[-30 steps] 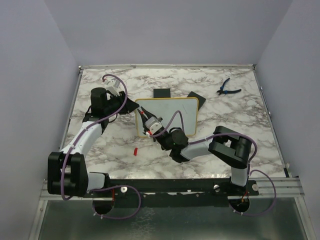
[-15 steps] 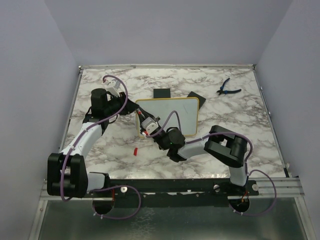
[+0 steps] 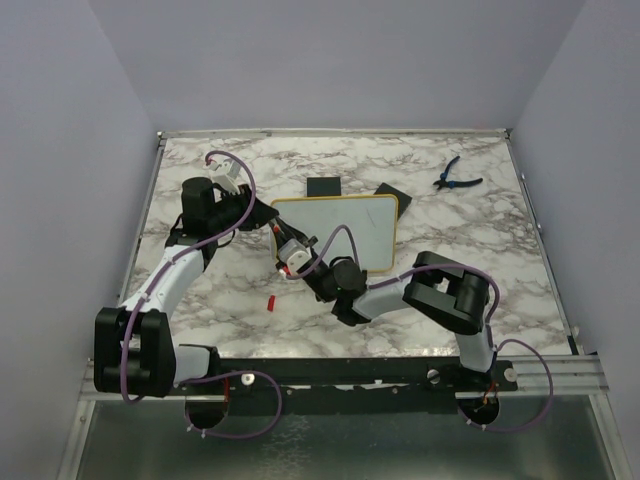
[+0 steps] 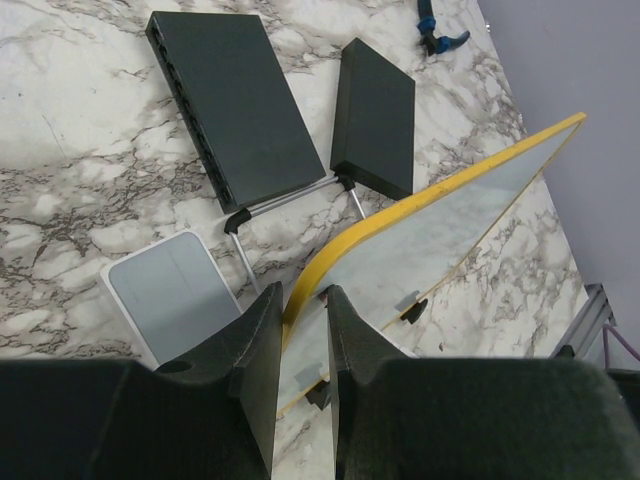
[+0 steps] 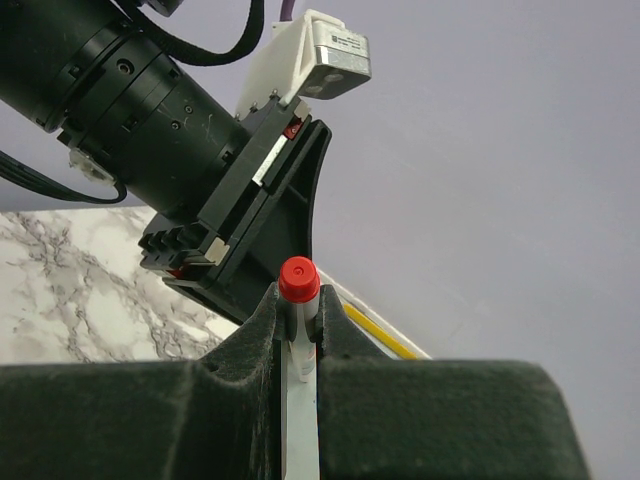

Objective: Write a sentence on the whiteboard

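The whiteboard [image 3: 345, 225] stands tilted mid-table, yellow-framed; it also shows in the left wrist view [image 4: 440, 230]. I can make out no red sentence on its surface. My left gripper [image 3: 262, 213] is shut on the board's left edge, and its fingers [image 4: 265, 330] straddle the yellow frame. My right gripper [image 3: 290, 255] is near the board's upper left corner, close to the left gripper. It is shut on a white marker [image 5: 299, 300] with a red end, held upright. The marker's tip is hidden.
Two black squares [image 3: 323, 187] [image 3: 392, 192] lie behind the board. Blue-handled pliers [image 3: 456, 178] are at the far right. A small red cap [image 3: 271, 302] lies on the marble in front. A grey pad with a white rim [image 4: 175, 295] lies left of the board.
My right gripper has slid a little left with the marker, toward the board's left edge. The left arm and the board have hardly moved.
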Tool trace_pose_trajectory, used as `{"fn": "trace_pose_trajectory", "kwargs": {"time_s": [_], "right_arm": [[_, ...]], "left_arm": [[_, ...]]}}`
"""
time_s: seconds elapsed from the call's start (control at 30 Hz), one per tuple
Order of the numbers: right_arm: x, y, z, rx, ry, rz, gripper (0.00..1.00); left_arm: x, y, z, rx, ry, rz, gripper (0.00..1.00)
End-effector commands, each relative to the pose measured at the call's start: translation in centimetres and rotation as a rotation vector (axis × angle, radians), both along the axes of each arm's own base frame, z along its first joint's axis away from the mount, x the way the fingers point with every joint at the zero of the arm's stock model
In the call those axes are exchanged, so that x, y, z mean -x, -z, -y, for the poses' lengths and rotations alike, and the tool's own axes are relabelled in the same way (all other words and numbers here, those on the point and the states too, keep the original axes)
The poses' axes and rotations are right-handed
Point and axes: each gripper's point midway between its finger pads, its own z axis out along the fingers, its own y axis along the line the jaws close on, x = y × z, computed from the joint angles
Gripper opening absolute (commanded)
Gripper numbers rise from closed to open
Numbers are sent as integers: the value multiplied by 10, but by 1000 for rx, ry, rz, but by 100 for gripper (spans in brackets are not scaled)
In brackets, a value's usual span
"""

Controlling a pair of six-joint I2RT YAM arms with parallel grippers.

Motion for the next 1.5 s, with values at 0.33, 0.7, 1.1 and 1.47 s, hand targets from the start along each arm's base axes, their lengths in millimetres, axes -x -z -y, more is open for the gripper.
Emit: {"fn": "trace_pose_trajectory", "kwargs": {"time_s": [0.33, 0.7, 1.1, 1.47], "right_arm": [[2, -43, 21, -174, 54, 112, 1], [-1, -40, 31, -161, 80, 103, 1], [-2, -37, 43, -139, 111, 100, 1], [-4, -39, 49, -125, 138, 113, 1]], "left_arm": [[4, -11, 3, 3, 18, 51, 14], [5, -12, 2, 1, 15, 56, 14], [5, -13, 2, -1, 12, 60, 13], [5, -14, 1, -3, 10, 63, 13]]}}
